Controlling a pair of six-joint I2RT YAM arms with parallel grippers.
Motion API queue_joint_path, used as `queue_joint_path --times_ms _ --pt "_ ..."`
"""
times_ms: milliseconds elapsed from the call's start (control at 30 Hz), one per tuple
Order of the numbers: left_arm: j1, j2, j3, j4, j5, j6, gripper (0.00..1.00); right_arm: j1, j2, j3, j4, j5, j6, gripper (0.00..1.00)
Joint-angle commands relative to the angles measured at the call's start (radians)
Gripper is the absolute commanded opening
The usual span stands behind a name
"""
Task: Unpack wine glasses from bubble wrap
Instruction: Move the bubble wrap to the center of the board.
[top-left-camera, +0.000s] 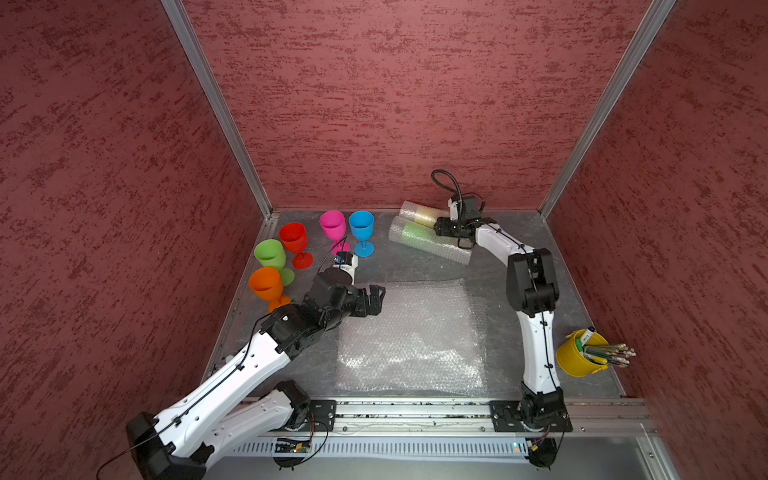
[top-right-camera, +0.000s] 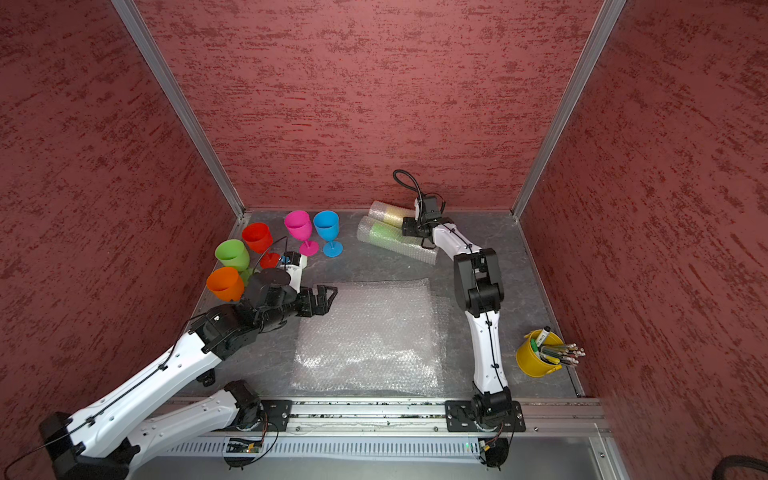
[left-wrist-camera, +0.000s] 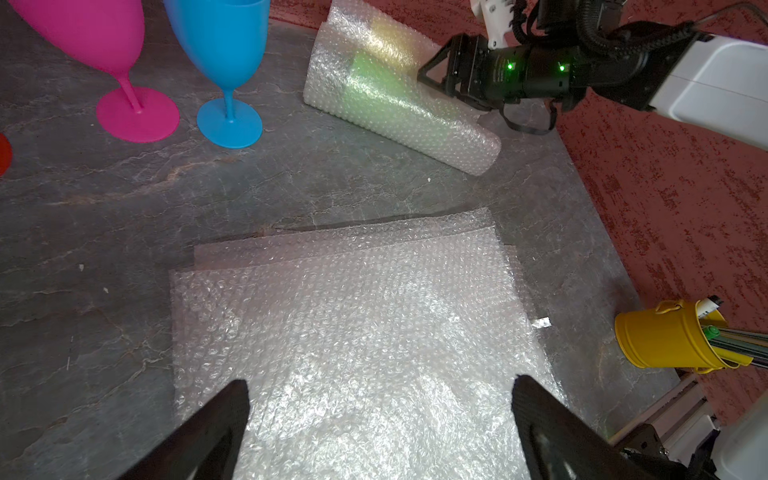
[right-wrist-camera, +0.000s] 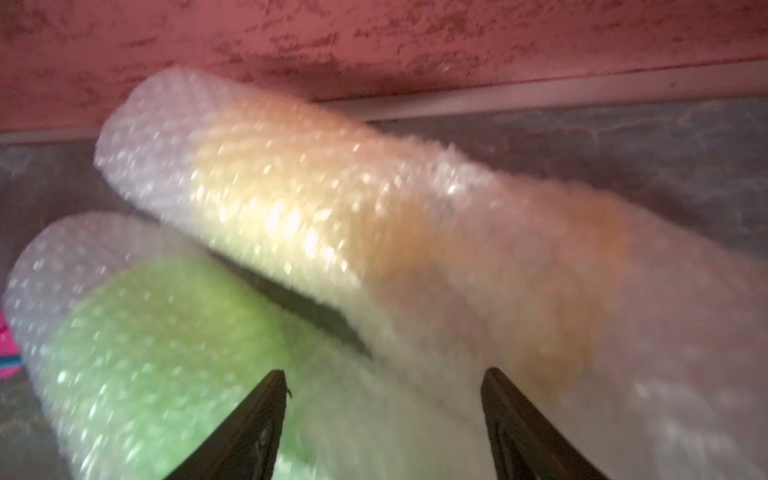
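Jaws apart, my right gripper (right-wrist-camera: 384, 374) sits at the green goblet's sleeve (top-left-camera: 415, 237) of bubble wrap, just beyond the flat bubble wrap sheets (top-left-camera: 411, 340). The yellow goblet's sleeve (top-left-camera: 419, 212) lies against it, farther back. My left gripper (left-wrist-camera: 380, 382), jaws wide, hovers over the sheets' far left corner. The pink goblet (top-left-camera: 332, 224), blue goblet (top-left-camera: 361, 224) and three more stand unwrapped beyond that corner.

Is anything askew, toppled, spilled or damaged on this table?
Nothing is toppled, spilled or visibly damaged: the unwrapped goblets stand upright. Only minor untidiness: the flat bubble wrap sheets are stacked with edges fanned out of line, and at the back the yellow-tinted roll lies slantwise alongside the green-tinted roll.
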Motion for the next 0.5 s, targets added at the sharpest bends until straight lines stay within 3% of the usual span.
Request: queue_joint_path --times_ms 0,67,233,367,467 --pt "0.005 -0.009 0.003 0.022 0.018 -0.001 1.0 0.017 -0.081 0.034 0.092 0.108 -0.076 0.79" --pt "0.005 -0.007 0.001 0.024 0.022 -0.001 1.0 0.017 0.002 0.159 0.022 0.133 -0.119 0.84" --pt "0.008 0.002 0.002 0.023 0.019 0.0 1.0 0.015 0.353 0.675 -0.152 0.221 -0.179 0.99" --pt "0.01 0.017 0.001 0.021 0.016 0.002 1.0 0.001 0.428 0.706 -0.007 0.222 -0.163 0.99" --pt "0.01 0.022 0.0 0.019 0.012 0.005 1.0 -0.016 0.489 0.765 0.036 0.126 -0.13 0.99"
